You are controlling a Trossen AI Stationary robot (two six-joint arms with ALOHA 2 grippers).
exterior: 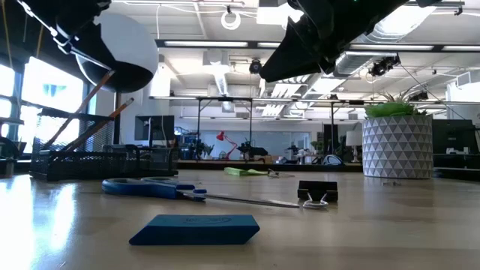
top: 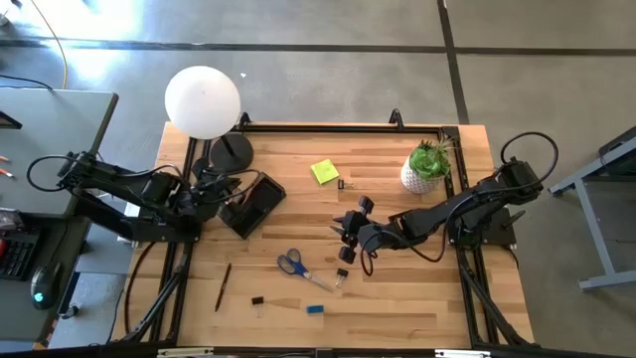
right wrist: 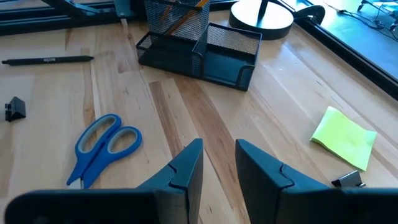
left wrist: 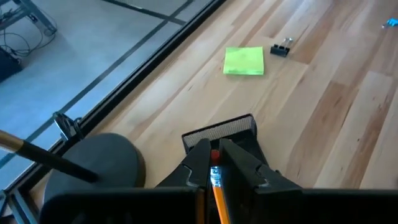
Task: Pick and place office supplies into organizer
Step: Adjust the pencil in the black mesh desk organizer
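From above, the left gripper (top: 221,189) is seen over the black organizer (top: 253,207), which sits on the counter (top: 397,298) beside the lamp base (top: 231,151). The right gripper (top: 350,231) is held above the counter's middle, near the blue-handled scissors (top: 294,265). A yellow sticky-note pad (top: 324,172), a dark pen (top: 224,286), a binder clip (top: 257,300) and a blue eraser (top: 314,309) lie scattered around.

At counter height, the eraser (exterior: 196,229) is seen nearest, with the scissors (exterior: 154,188) and the organizer (exterior: 97,163) behind it.

In the left wrist view, an orange pencil (left wrist: 217,186) is clenched between the left gripper's fingers (left wrist: 199,163) over the organizer (left wrist: 221,132).

In the right wrist view, the right gripper (right wrist: 219,163) is seen released, grasping nothing.
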